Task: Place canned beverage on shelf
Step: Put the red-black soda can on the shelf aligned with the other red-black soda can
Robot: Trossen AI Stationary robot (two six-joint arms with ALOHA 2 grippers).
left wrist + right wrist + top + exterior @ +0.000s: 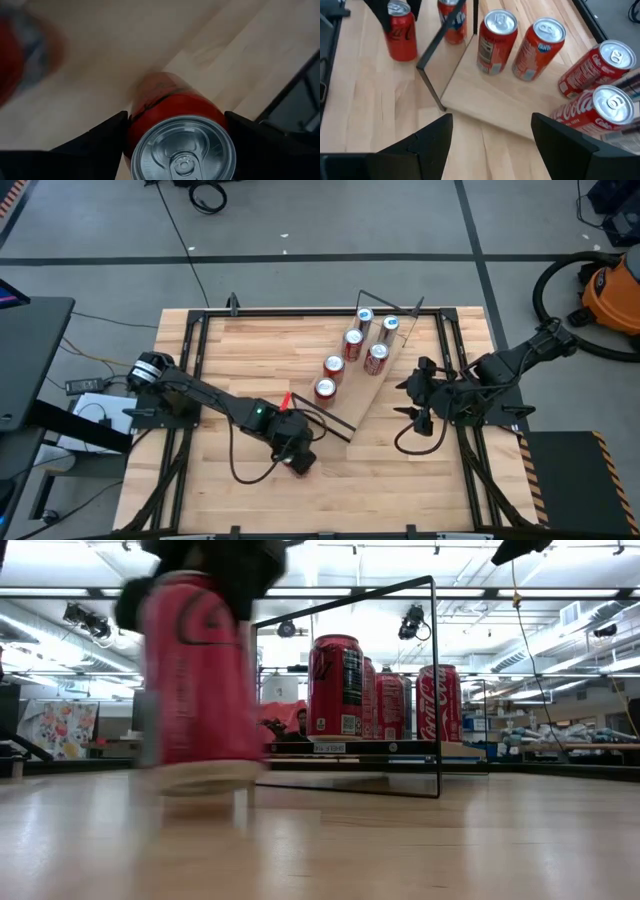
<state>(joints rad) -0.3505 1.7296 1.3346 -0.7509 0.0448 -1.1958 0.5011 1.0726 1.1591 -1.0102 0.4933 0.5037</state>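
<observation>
Can (pixel 175 125) is held upright off the tabletop (pixel 250 350), long axis vertical, well short of the shelf (pixel 385 375) and toward the left arm's side. We see the left gripper (pixel 175 145) straddling it from above, a dark finger on each flank, jaws wide around the body, gripping it. Shelf lies diagonally beyond, carrying several cans. Right gripper (pixel 492 145) waits by the shelf's near end, fingers apart, holding nothing. Left arm is clearly nearer.
</observation>
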